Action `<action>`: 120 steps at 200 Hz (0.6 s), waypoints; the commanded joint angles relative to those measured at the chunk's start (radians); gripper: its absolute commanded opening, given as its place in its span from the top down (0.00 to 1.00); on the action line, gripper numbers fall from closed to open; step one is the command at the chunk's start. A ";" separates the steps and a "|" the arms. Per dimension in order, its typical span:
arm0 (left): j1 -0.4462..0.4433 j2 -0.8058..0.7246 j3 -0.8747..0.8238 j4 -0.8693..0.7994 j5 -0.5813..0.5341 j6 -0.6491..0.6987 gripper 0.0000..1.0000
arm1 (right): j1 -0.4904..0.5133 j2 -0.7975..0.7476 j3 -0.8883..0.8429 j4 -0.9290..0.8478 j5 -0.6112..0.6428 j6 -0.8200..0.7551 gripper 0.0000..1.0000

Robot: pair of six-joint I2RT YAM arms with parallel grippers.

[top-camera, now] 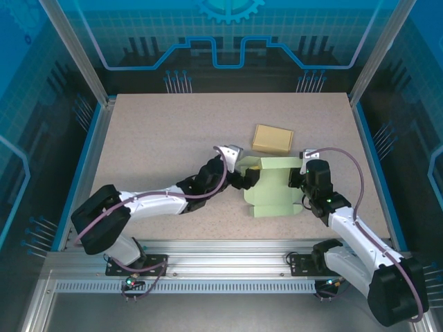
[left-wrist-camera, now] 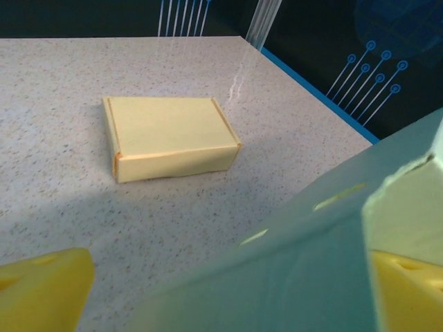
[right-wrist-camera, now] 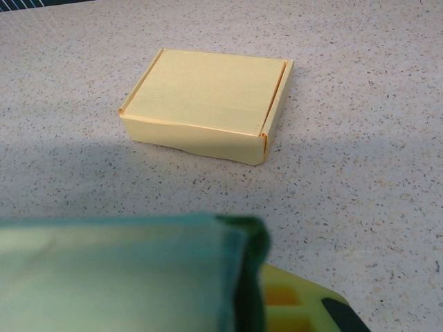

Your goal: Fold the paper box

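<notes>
The green paper box point(top-camera: 273, 190) lies partly folded at centre right of the table, its far wall raised. My left gripper point(top-camera: 246, 177) is at the box's far left corner, open, with a slotted green panel point(left-wrist-camera: 311, 256) rising between its yellow fingers point(left-wrist-camera: 41, 290). My right gripper point(top-camera: 299, 177) is at the far right corner, shut on the raised green wall point(right-wrist-camera: 118, 277); one of its yellow fingers point(right-wrist-camera: 297, 304) shows beside the wall's folded edge.
A finished yellow box point(top-camera: 272, 139) sits closed just beyond the green one, also seen from the left wrist as the yellow box point(left-wrist-camera: 169, 135) and from the right wrist as the yellow box point(right-wrist-camera: 208, 104). Speckled tabletop point(top-camera: 173, 131) is bounded by blue rails.
</notes>
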 commanded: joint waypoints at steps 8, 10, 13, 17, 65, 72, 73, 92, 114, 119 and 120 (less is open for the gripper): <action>-0.008 -0.144 -0.099 0.011 -0.098 -0.057 0.01 | 0.001 -0.016 -0.012 0.021 -0.009 -0.006 1.00; -0.008 -0.155 -0.110 0.010 -0.100 -0.062 0.01 | 0.001 -0.016 -0.012 0.021 -0.009 -0.006 1.00; -0.008 -0.169 -0.123 0.009 -0.101 -0.070 0.01 | 0.001 -0.016 -0.012 0.020 -0.009 -0.006 1.00; -0.008 -0.187 -0.144 0.007 -0.100 -0.079 0.01 | 0.001 -0.016 -0.012 0.020 -0.009 -0.006 1.00; -0.009 -0.344 -0.337 0.031 0.003 -0.164 0.09 | 0.000 -0.016 -0.010 0.020 -0.007 -0.005 1.00; -0.009 -0.343 -0.356 0.065 0.032 -0.175 0.13 | 0.000 -0.014 -0.010 0.020 -0.007 -0.005 1.00; -0.009 -0.343 -0.357 0.069 0.035 -0.177 0.13 | 0.000 -0.014 -0.010 0.020 -0.007 -0.005 1.00; -0.009 -0.300 -0.382 0.177 0.121 -0.222 0.15 | 0.001 -0.013 -0.009 0.019 -0.008 -0.005 1.00; -0.009 -0.189 -0.391 0.378 0.211 -0.275 0.16 | -0.001 -0.013 -0.009 0.019 -0.007 -0.005 1.00; -0.009 -0.154 -0.390 0.436 0.230 -0.287 0.18 | 0.001 -0.013 -0.009 0.020 -0.007 -0.005 1.00; -0.009 -0.148 -0.391 0.447 0.233 -0.289 0.18 | -0.001 -0.013 -0.009 0.020 -0.007 -0.004 1.00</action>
